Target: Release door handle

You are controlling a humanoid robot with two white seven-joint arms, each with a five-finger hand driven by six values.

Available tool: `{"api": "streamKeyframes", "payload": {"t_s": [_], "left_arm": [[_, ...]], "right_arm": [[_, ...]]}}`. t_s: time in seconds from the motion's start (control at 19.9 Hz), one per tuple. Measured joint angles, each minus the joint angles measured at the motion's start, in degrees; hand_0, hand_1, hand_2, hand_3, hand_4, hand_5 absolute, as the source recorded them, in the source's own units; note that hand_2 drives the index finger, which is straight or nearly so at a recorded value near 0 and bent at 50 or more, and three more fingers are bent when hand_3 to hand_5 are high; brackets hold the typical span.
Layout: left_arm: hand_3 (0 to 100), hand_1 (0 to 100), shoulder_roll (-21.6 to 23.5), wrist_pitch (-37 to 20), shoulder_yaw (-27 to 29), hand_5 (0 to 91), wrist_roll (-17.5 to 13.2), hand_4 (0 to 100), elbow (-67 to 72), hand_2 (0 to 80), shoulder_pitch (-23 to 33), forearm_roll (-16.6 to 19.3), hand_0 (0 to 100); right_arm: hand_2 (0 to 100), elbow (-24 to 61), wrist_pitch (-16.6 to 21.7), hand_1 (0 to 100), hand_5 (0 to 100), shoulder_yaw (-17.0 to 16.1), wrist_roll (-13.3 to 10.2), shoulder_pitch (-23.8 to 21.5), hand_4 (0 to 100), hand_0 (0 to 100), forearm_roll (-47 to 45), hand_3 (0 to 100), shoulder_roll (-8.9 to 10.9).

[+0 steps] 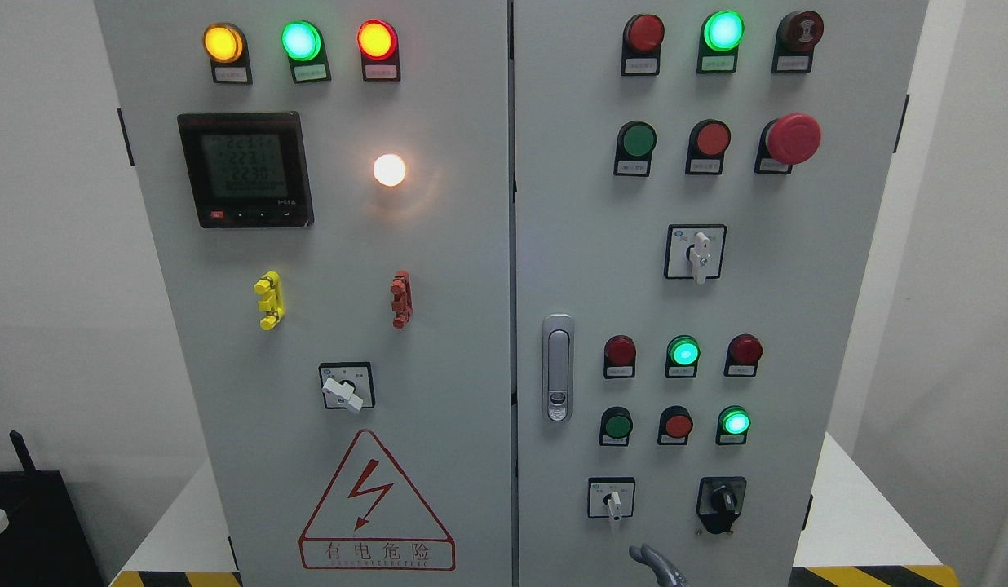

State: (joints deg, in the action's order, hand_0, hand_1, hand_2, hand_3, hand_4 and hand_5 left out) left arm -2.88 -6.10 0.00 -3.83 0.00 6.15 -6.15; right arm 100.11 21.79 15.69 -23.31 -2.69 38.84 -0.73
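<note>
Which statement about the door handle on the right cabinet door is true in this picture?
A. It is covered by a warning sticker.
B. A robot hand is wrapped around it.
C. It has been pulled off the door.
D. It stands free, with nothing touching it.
D: the door handle sits flush and upright on the right door with nothing on it; the only hand shows far below, at the bottom edge.

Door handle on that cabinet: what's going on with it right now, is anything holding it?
Nothing is holding the door handle; it sits flush on the right-hand door, which looks closed. Only a grey finger-like tip of a hand shows at the bottom edge, well below the handle and touching nothing. Which arm it belongs to cannot be told.
</note>
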Motion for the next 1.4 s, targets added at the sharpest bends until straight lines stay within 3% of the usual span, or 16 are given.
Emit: {"api": "streamKeyframes", "payload": {"t_s": [0.2, 0.6, 0.9, 1.4], "left_arm": [[0, 39, 0.0, 0.0, 0.0, 0.0, 0.0, 0, 0.0, 0.0, 0.0, 0.0, 12], [0, 39, 0.0, 0.0, 0.0, 0.0, 0.0, 0, 0.0, 0.0, 0.0, 0.0, 12], [0, 39, 0.0, 0.0, 0.0, 0.0, 0.0, 0, 0.0, 0.0, 0.0, 0.0, 12], [0, 39, 0.0, 0.0, 0.0, 0.0, 0.0, 0, 0.0, 0.0, 0.0, 0.0, 12]], "right_arm": [[0, 0.1, -6.9, 39, 99, 0.0, -2.7, 3.3, 100, 28, 12.1, 100, -1.11], [0, 0.1, -16.9, 38, 100, 0.5, -3.2, 8.5, 100, 29, 26.1, 100, -2.79], [0, 0.0, -21.2, 37, 100, 1.1, 0.4, 11.3, 100, 31, 31.1, 100, -3.44], [0, -0.4, -23.3, 36, 100, 2.0, 4.7, 13.4, 100, 33, 36.1, 100, -4.04]]}}
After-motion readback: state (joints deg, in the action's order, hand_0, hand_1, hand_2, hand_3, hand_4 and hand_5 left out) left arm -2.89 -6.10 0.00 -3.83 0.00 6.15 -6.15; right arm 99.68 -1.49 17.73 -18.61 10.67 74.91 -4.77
